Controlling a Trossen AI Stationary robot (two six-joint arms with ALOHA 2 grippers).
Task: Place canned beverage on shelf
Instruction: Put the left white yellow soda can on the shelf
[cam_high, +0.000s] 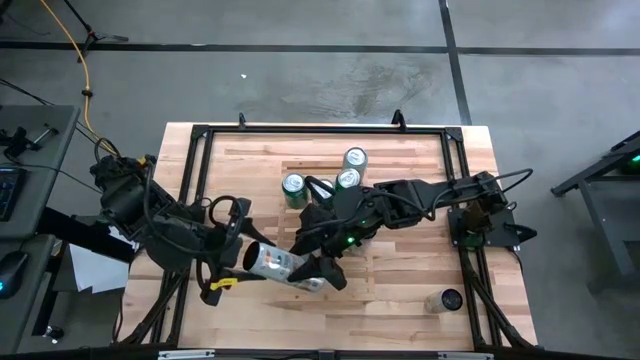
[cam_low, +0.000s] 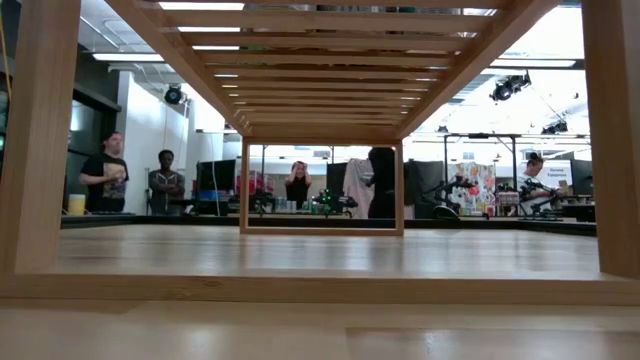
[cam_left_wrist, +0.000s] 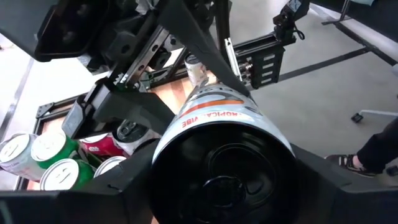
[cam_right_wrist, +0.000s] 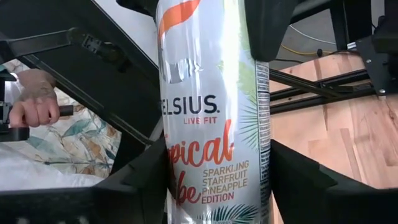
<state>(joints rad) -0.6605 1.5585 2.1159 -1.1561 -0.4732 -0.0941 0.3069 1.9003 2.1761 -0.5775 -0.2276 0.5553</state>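
A silver can with orange "Tropical Vibe" lettering lies on its side in the air over the near middle of the wood, between both grippers. My left gripper is opening at its left, top end. My right gripper is shut on its right part. The slatted wooden shelf lies under the far middle; its slats show from below in the low view. Three green-topped cans stand upright on it. My left gripper has the can's top end between its two fingers, one on each side of the wall, coming level from the table's left and along the can. The can lies sideways, clear of the wood. My right gripper pinches the can's printed wall between its two fingers, which lie across the can from the table's right. The can's end beyond them is between my left gripper's fingers.
Another can stands at the near right of the table. A black frame runs round the wood. Green cans and a red one show below the held can. A person's hand shows beyond the table.
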